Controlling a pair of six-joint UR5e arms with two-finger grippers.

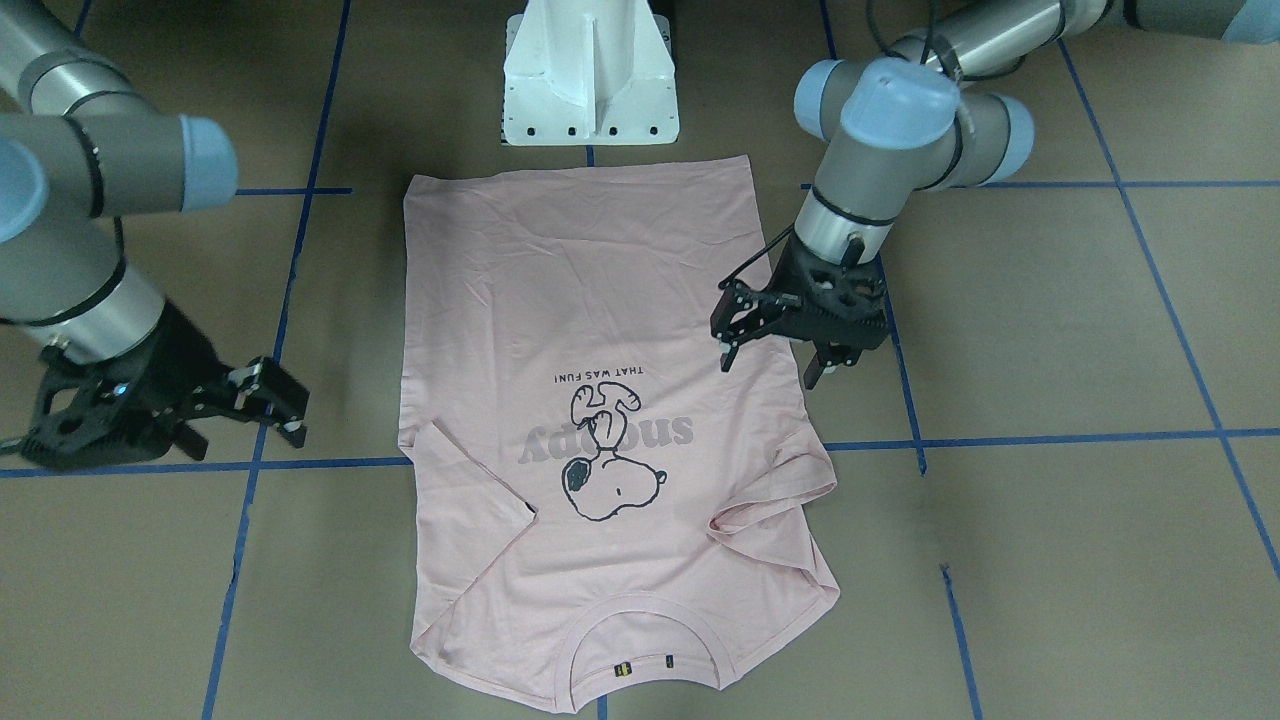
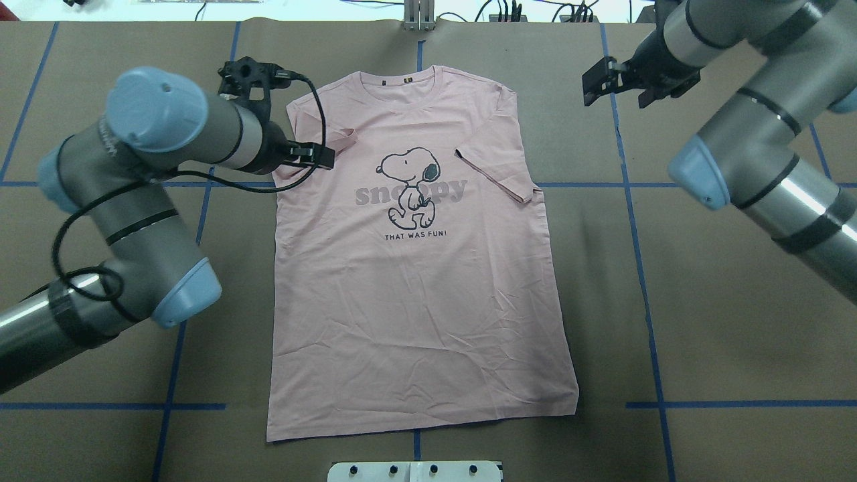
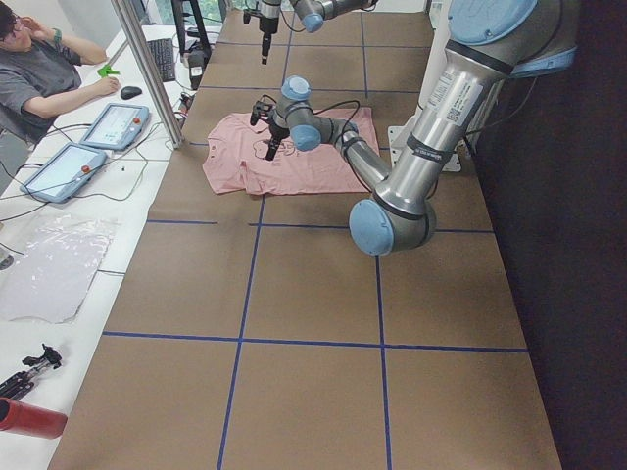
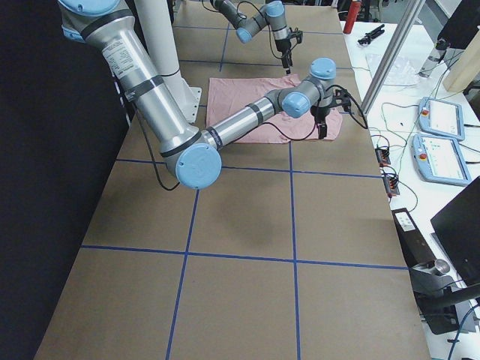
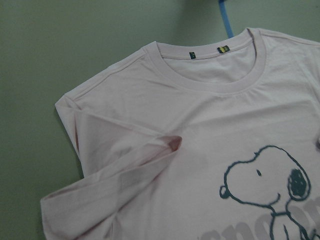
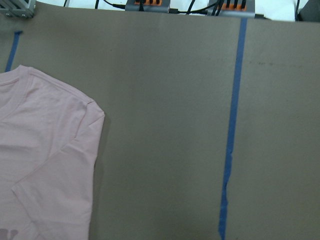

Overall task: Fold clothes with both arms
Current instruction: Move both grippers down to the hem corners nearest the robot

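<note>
The pink T-shirt (image 2: pixel 415 308) lies flat, print up, at the middle of the brown-papered desk (image 2: pixel 703 301), which is gridded with blue tape (image 2: pixel 736 404). The left gripper (image 1: pixel 768 370) hovers over its left sleeve and the right gripper (image 2: pixel 614 95) is off its far right corner. Both jaws are spread wide and empty.

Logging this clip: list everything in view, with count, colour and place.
T-shirt: one, light pink, Snoopy print, flat at table centre, both sleeves folded inward.
Table: one, brown, blue tape lines.
Pedestal base: one, white, by the shirt's hem.
Tablets: two, on the white side bench.
Red cylinder: one, at the bench's near end.
Person: one, grey shirt, at the bench.
Arms: two, grey with light blue caps.
Left gripper: black, open, over the shirt's edge near a folded sleeve.
Right gripper: black, open, over bare table beside the shirt.
</note>
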